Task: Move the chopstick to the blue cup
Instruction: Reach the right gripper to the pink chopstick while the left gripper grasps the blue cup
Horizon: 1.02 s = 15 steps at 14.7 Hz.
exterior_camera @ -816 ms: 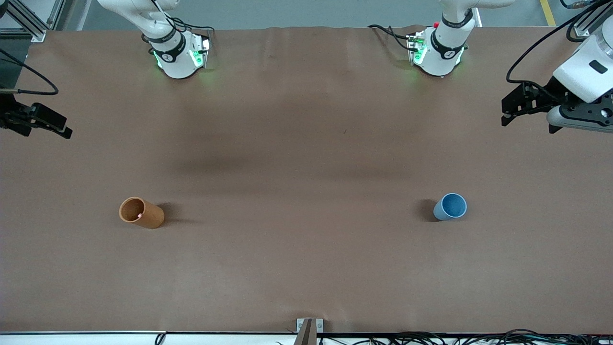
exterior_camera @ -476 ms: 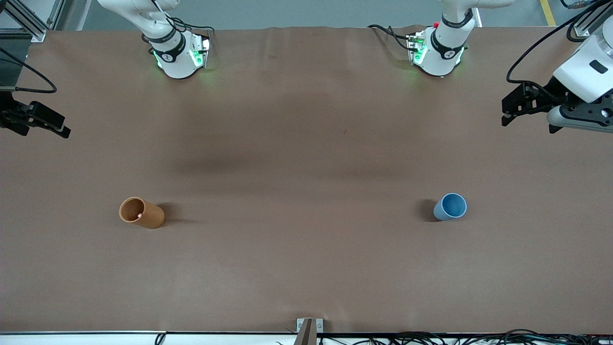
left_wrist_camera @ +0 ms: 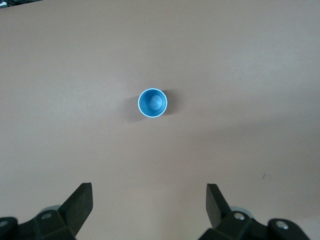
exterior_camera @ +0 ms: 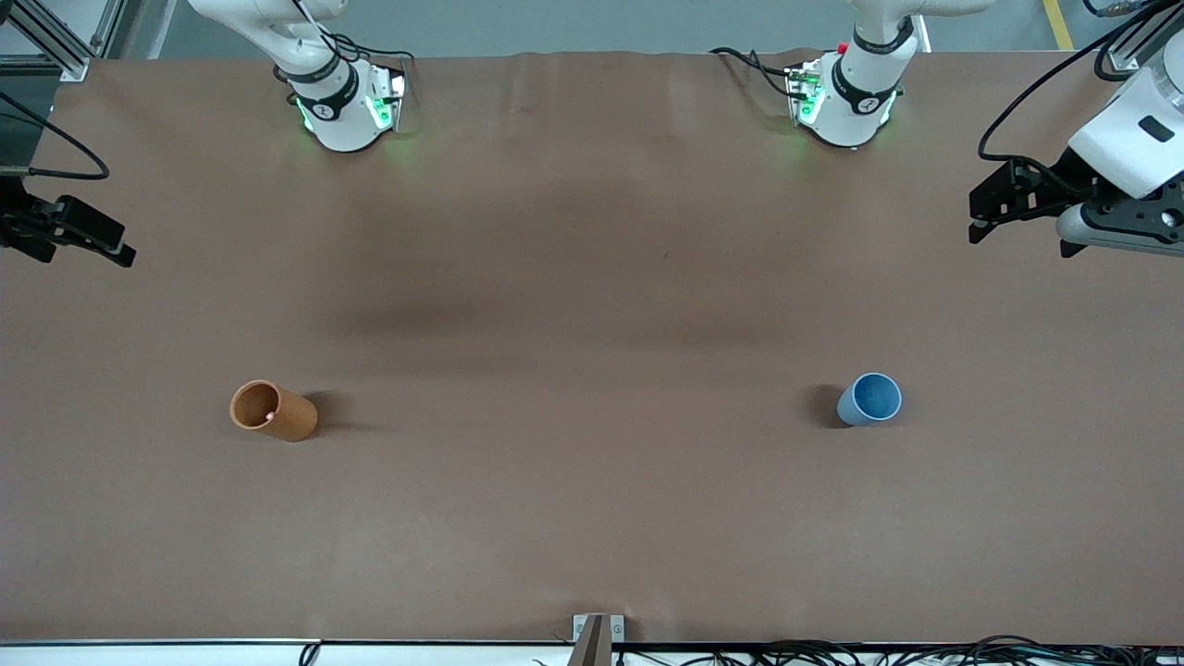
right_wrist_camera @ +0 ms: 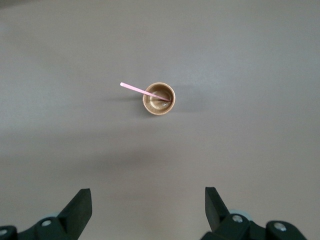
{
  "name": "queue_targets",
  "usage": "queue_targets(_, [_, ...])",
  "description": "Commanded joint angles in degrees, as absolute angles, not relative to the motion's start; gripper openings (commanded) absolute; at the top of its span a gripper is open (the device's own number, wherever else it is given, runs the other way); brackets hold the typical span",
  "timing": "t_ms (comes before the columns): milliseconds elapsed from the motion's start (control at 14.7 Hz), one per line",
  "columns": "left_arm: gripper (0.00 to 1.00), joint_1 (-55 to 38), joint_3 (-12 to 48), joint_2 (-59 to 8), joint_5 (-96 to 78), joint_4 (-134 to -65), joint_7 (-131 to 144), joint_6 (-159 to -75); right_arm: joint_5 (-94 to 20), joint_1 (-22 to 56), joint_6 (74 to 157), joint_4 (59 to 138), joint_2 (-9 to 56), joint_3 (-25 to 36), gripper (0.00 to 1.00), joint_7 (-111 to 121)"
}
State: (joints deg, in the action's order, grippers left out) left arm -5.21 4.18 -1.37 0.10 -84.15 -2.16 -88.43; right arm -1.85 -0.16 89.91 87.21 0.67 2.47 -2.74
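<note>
Front view: the orange-brown cup (exterior_camera: 273, 411) stands toward the right arm's end of the counter (exterior_camera: 592, 518), the chopstick (exterior_camera: 269, 418) showing only as a pink tip at its rim. The blue cup (exterior_camera: 869, 400) stands well apart from it, toward the left arm's end, about as near the camera. The right claw (exterior_camera: 88, 242) and left claw (exterior_camera: 994, 211) hang high over the counter's ends.

Left wrist view: left claw spread wide, empty, the blue cup upright below.

Right wrist view: right claw spread, empty. The chopstick leans out of the orange-brown cup. Best, I judge, to pinch the exposed upper part and lift straight up, so the cup stays standing.

The brown counter is bare around both cups, leaving plenty of room.
</note>
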Motion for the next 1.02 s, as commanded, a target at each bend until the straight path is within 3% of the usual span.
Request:
queue_targets(0, [1.0,-5.45,4.13,-3.68,0.26,-83.14,-1.49,-88.24,-0.88,0.09,93.59,89.3,0.34,2.2,1.0,-3.16])
queue_targets(476, [1.0,-4.48,3.87,-18.52,-1.67,-83.76,-2.11,-101.32,9.66,5.88,106.5,87.01,17.64,1.76,1.0,-8.0])
queue_targets(612, [1.0,-4.48,3.78,-22.22,-1.41,-84.98,-2.02,-105.8,9.23,6.68,109.86,87.36,19.16,1.76,0.99,-6.78])
queue_targets(680, [1.0,-4.22,3.78,-22.76,-1.32,-87.08,-2.02,-109.04,8.88,6.94,110.73,87.8,19.33,1.24,0.93,-6.25])
queue_targets(952, [1.0,-3.87,2.73,-23.03,-0.97,-98.06,-2.11,-122.58,8.97,8.97,114.94,88.94,20.91,0.97,0.91,-4.22])
